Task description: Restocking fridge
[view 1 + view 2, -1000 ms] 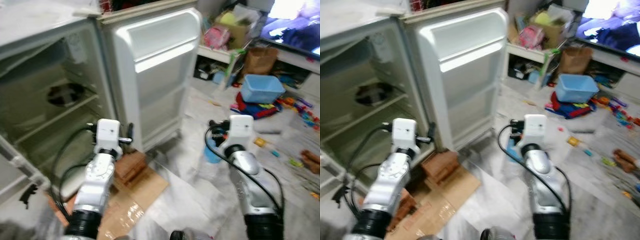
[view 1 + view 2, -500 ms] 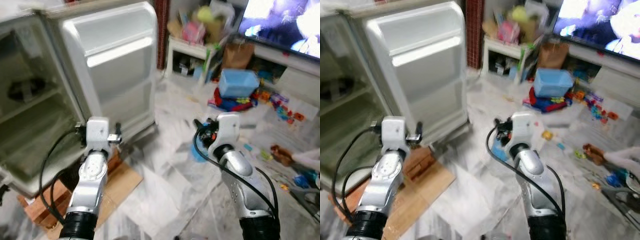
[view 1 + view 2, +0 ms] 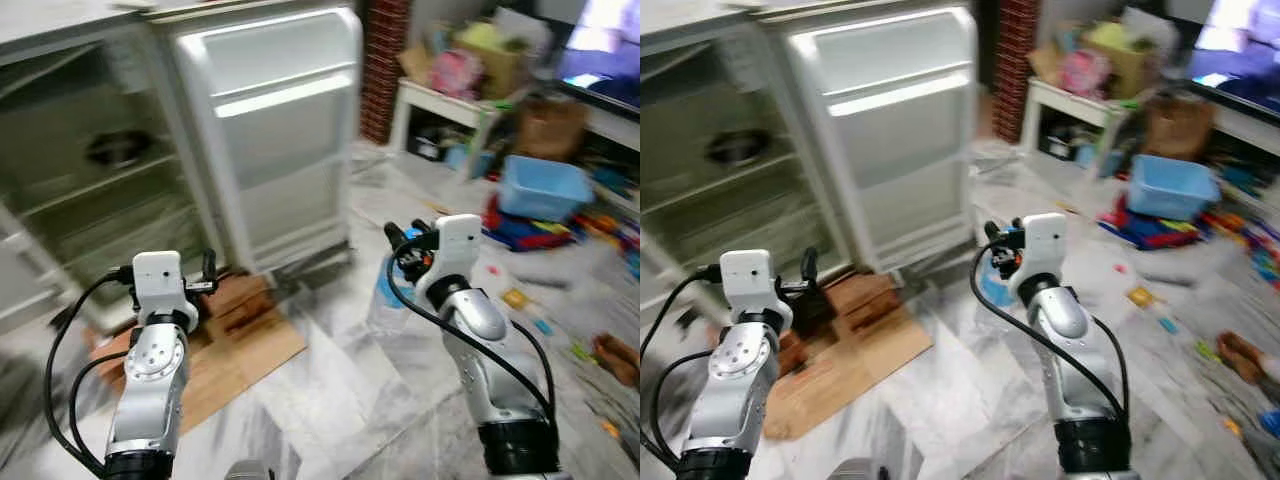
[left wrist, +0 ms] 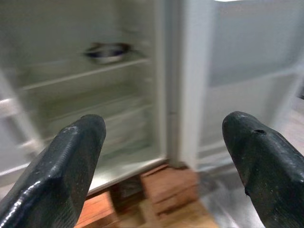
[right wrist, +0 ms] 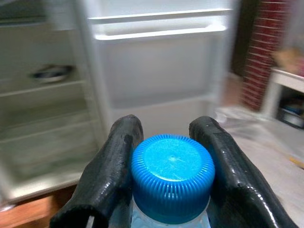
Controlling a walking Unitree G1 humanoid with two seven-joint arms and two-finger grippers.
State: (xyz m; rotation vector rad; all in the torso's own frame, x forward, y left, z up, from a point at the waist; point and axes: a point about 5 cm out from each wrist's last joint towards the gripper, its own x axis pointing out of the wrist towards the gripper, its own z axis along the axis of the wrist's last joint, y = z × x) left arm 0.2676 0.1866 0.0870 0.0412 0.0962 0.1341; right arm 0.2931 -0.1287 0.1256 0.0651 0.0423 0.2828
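While my right gripper clamps the neck of a water bottle with a ribbed blue cap, my left gripper hangs open and empty. Short of the fridge, the bottle is not yet stocked; its door stands open, shelves nearly bare.

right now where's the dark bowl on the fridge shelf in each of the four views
Left eye view: the dark bowl sits upper left, on the open fridge's shelf.
Right eye view: same shelf, upper left.
Left wrist view: upper left, above the left-hand finger's tip, blurred.
Right wrist view: beyond the bottle, on that shelf.
Shared landmark: the open fridge door.
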